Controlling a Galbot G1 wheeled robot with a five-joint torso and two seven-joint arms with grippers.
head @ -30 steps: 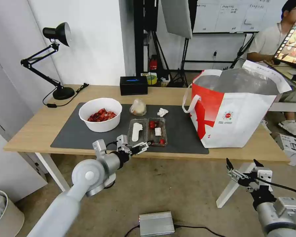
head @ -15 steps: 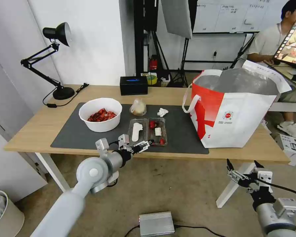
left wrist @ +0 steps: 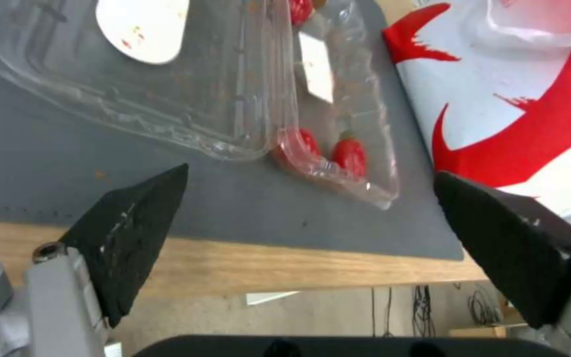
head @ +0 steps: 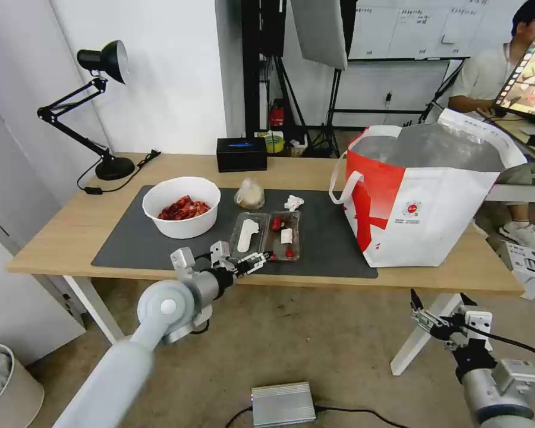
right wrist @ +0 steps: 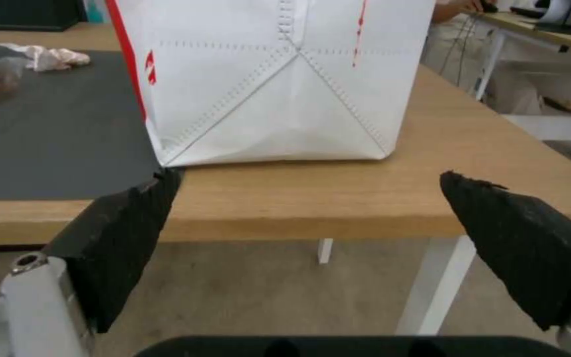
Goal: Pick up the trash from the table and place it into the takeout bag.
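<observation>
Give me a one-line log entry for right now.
left tool: open, at clamshell tray near edge | right tool: open, in front of table edge | takeout bag: upright

Counter (head: 71,226): light wood, smooth, fine straight grain. Mat (head: 160,246): dark grey, matt. Clamshell tray (left wrist: 233,99): thin clear plastic, glossy, creased at the rim, smeared red. Takeout bag (head: 440,220): white woven cloth-like sheet with stitched seams, red printed panels, crinkled silver foil lining. Bowl (head: 181,208): white, smooth, dull sheen. Tissue (head: 293,203): soft crumpled paper. Left pincer (head: 257,260) pads (left wrist: 134,233): black, matt, faintly scuffed; mounts brushed metal.
</observation>
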